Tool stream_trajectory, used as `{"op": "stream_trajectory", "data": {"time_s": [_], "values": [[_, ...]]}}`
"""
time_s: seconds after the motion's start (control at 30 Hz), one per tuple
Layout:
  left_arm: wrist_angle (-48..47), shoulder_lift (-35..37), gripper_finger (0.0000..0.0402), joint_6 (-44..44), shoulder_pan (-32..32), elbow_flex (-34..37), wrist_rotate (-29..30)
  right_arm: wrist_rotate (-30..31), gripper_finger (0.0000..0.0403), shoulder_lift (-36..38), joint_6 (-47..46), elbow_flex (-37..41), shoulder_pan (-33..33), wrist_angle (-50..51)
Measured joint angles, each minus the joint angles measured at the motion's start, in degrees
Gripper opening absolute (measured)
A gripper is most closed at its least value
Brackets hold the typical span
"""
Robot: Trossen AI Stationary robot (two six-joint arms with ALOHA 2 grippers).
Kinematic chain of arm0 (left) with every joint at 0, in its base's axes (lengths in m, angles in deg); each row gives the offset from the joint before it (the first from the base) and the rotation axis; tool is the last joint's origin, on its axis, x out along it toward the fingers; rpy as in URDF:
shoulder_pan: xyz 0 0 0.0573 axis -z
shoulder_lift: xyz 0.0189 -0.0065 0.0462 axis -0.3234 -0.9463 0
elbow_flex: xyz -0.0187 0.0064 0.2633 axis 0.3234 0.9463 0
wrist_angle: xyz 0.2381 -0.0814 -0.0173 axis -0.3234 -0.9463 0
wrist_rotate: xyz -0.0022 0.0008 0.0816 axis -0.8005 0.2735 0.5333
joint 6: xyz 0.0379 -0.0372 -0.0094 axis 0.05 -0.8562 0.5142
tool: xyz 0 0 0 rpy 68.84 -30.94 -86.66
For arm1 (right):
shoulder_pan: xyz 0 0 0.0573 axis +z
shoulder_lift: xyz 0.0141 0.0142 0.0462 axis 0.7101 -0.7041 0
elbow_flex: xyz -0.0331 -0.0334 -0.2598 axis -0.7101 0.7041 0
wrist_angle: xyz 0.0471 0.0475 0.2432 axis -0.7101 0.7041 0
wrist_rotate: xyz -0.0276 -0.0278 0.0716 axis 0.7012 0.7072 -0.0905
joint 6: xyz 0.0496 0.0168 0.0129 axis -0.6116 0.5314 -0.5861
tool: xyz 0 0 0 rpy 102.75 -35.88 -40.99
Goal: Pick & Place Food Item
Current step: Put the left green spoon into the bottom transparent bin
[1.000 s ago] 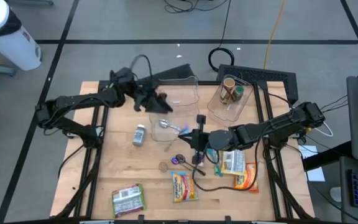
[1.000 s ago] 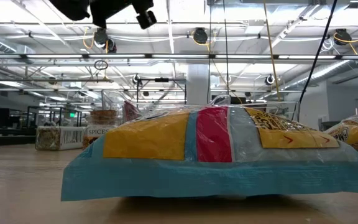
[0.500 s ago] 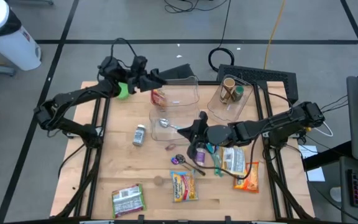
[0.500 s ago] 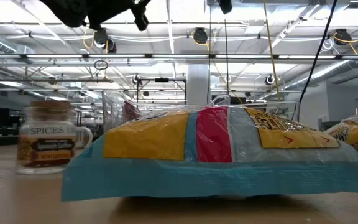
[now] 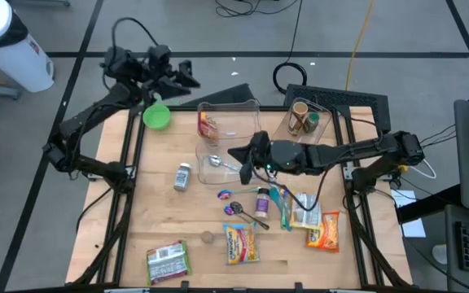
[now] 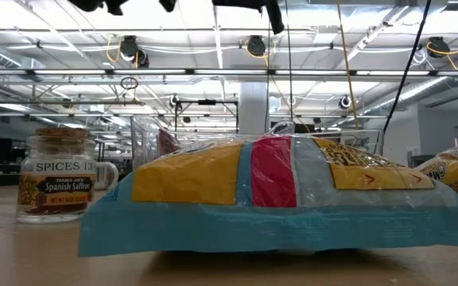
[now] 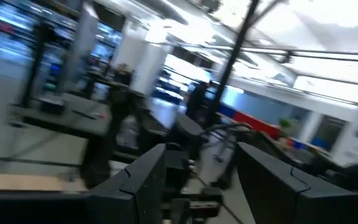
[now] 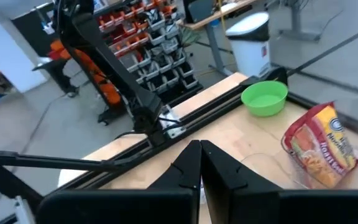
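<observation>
A red-and-yellow food packet (image 5: 208, 124) lies inside a clear tub (image 5: 233, 124) at the table's far middle, against the tub's left wall; the right wrist view also shows the food packet (image 8: 322, 146). My left gripper (image 5: 187, 80) hangs high over the table's far left corner, beyond a green bowl (image 5: 156, 116). It is open, with nothing between its fingers (image 7: 143, 180). My right gripper (image 5: 236, 154) is level and shut, just near of the tub and next to a spoon (image 5: 216, 162). It holds nothing.
A second clear tub (image 5: 304, 124) with a jar stands at the far right. A spice jar (image 5: 183, 176) sits left of centre. A yellow packet (image 5: 241, 242), a green packet (image 5: 168, 260), an orange packet (image 5: 322, 230) and a white packet (image 5: 304, 210) lie near the front edge.
My left gripper has risen and swung from over the clear tub toward the table's far left corner, rolling as it went and uncovering the green bowl. My right gripper has moved toward the far edge and the left, rolling about its own line, and has stayed shut.
</observation>
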Motion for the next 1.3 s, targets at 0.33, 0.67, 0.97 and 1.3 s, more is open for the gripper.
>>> {"op": "stream_trajectory", "data": {"time_s": [0.33,0.67,0.97,1.3], "values": [[-27.34,6.71,0.02,19.14,-9.44,0.33,6.78,-11.89,0.0,0.0,-2.65,0.02,-8.3,0.01],[-46.3,12.37,0.02,33.12,-11.72,0.37,13.78,-28.96,0.0,0.0,-3.97,0.02,-21.83,-2.33],[-46.59,12.28,0.02,36.93,-11.75,0.37,23.44,-36.14,0.0,0.0,-3.48,0.02,-27.15,-5.31],[-48.29,11.4,0.02,30.16,-8.71,0.44,22.46,-35.73,0.0,-0.5,-0.57,0.02,-28.37,-8.53]]}}
